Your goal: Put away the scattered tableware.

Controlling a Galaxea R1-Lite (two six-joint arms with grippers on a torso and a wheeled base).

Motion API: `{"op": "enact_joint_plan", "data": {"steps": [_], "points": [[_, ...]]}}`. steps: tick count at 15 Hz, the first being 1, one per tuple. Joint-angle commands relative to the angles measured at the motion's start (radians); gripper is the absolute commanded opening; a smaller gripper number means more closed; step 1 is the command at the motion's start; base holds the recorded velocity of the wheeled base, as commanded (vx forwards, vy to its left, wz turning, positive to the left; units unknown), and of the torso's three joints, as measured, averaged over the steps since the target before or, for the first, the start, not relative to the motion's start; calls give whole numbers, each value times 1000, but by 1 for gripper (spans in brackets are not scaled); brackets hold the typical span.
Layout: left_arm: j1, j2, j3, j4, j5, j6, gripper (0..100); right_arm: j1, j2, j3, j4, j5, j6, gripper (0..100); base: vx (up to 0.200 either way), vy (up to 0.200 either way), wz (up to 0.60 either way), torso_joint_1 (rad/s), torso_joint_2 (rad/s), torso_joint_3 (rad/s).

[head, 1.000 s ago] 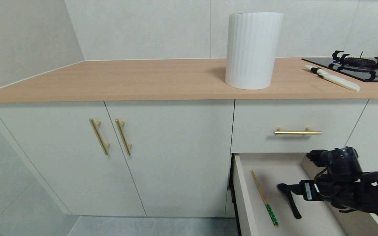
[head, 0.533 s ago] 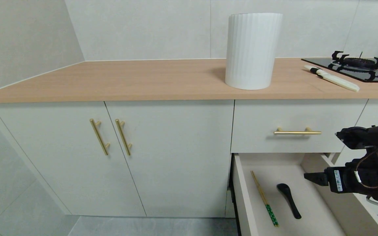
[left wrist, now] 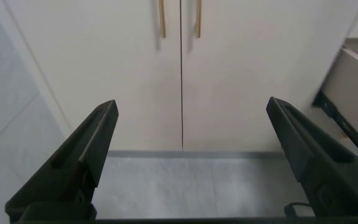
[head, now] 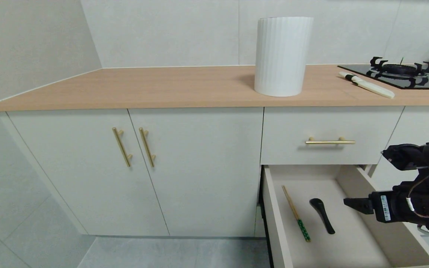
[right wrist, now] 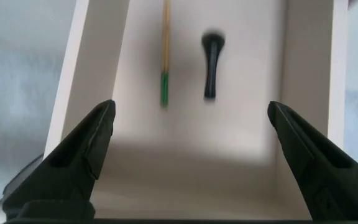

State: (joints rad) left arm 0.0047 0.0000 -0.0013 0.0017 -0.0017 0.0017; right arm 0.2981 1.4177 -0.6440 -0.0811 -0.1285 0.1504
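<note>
Below the closed top drawer under a wooden counter (head: 162, 87), a second drawer (head: 270, 208) stands pulled open. Inside it lie a pair of chopsticks (head: 295, 219) with green ends and, near them but not touching, a black spoon (head: 322, 216). The right gripper (right wrist: 190, 124) hangs over the drawer, jaws spread wide and empty. The left gripper (left wrist: 191, 124), also wide and empty, faces the cabinet doors (left wrist: 180, 74). On the counter a pale knife (head: 366, 85) lies beside the stove (head: 400, 70), with a tall white ribbed canister (head: 282, 56) to its left.

Pale tiled wall (head: 162, 33), wooden countertop (head: 143, 87), cream cabinets (head: 199, 167) — brass handles (head: 122, 147), grey tile floor (head: 32, 238)
</note>
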Motion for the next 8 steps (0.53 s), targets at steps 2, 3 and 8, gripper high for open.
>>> {"op": "enact_joint_plan", "data": {"steps": [2, 3, 8], "points": [[1, 2, 0, 0, 0, 0, 100, 13, 0, 1, 0, 0, 0, 100, -200, 0, 0, 2, 2, -2], [0, 2, 0, 0, 0, 0, 100, 13, 0, 3, 3, 1, 0, 100, -200, 0, 0, 2, 7, 2], [1, 2, 0, 0, 0, 0, 100, 56, -17, 6, 172, 9, -66, 100, 0, 0, 0, 0, 0, 0]]}}
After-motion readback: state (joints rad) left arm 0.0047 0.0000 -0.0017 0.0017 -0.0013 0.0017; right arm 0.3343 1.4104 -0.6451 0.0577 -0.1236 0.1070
